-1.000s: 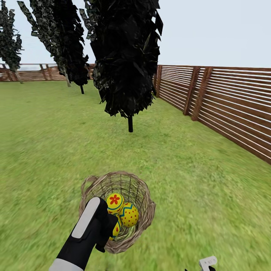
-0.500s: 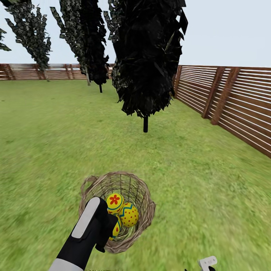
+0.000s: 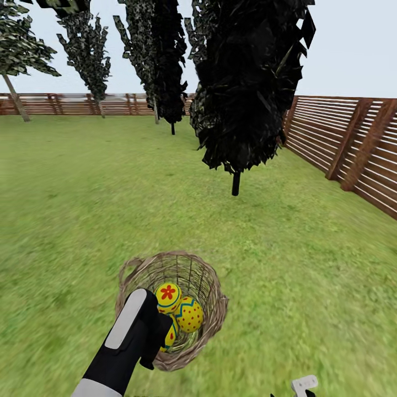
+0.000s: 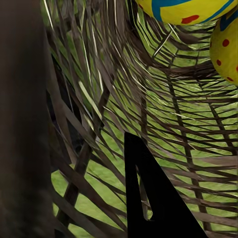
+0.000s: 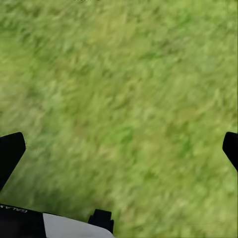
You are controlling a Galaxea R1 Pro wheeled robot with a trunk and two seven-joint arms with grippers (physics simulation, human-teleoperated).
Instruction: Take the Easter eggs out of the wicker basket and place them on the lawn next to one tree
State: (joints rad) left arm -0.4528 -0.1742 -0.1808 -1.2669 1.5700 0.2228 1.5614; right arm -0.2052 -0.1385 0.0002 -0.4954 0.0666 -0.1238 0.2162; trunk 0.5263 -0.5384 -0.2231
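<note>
The wicker basket [image 3: 209, 292] hangs low in the head view, with my left gripper [image 3: 156, 343] shut on its near wall. Three Easter eggs lie inside: a flower-painted one [image 3: 168, 295], a red-dotted one [image 3: 191, 316], and a third [image 3: 171, 335] half hidden behind the gripper. In the left wrist view the basket weave [image 4: 163, 114] runs between the left gripper's [image 4: 84, 198] dark fingers [image 4: 153, 203], and two eggs [image 4: 188, 9] show beyond. My right gripper [image 5: 119, 148] stands open over bare lawn [image 5: 124, 74].
Dark cypresses [image 3: 242, 82] stand ahead on the lawn [image 3: 82, 209], the nearest with a thin black trunk [image 3: 236, 183]. A brown slat fence [image 3: 353, 149] runs along the right and the back. A pale-trunked leafy tree [image 3: 16, 102] stands far left.
The whole view has swung left, so cypresses and fence slid right and a far-left tree came into view. Basket, eggs and left arm keep the same place in the picture.
</note>
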